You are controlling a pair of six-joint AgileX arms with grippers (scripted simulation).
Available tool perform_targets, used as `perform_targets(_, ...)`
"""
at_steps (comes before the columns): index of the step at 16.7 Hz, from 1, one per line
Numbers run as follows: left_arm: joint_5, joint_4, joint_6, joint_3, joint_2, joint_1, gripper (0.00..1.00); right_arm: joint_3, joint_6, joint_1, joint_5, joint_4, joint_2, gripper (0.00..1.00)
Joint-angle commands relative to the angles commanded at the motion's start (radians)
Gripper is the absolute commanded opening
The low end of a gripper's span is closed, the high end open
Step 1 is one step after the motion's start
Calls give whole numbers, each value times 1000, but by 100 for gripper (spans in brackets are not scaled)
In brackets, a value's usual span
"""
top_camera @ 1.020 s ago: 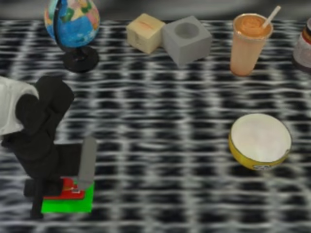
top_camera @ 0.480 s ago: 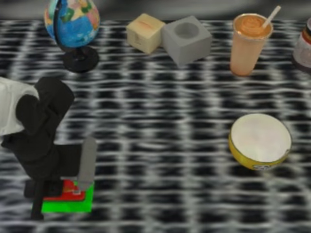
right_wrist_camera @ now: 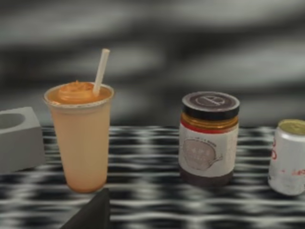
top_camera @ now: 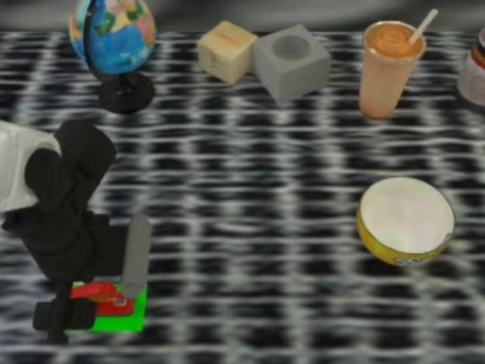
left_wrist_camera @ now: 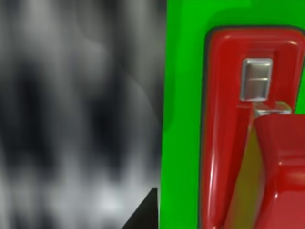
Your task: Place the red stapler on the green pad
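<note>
The red stapler [top_camera: 102, 296] sits with its top arm swung up on the green pad [top_camera: 125, 322] near the table's front left corner. My left gripper [top_camera: 97, 302] hovers right over it, open, one finger on each side of the stapler and not touching it. In the left wrist view the stapler [left_wrist_camera: 248, 133] rests on the pad [left_wrist_camera: 183, 119], and a strip of green separates it from the one dark fingertip [left_wrist_camera: 145, 217] that shows. My right arm is outside the top view. Its wrist view shows a single dark fingertip [right_wrist_camera: 95, 210] with nothing held.
Along the back edge stand a globe [top_camera: 112, 34], a beige cube [top_camera: 226, 51], a grey hollow block [top_camera: 292, 61], an orange drink cup with a straw [top_camera: 390, 68] and a jar [top_camera: 474, 72]. A yellow bowl [top_camera: 405, 220] sits at right. A white can [right_wrist_camera: 288, 157] stands beside the jar.
My left gripper's fingers have spread apart, letting go of the stapler. More of the stapler now shows, lying on the pad. The stapler's top arm has swung up. Nothing else has moved.
</note>
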Motion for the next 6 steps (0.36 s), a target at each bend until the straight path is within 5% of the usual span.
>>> perform_targets(6, 0, 0, 0, 0, 0, 0, 100, 0, 0, 0, 0, 0, 0, 100)
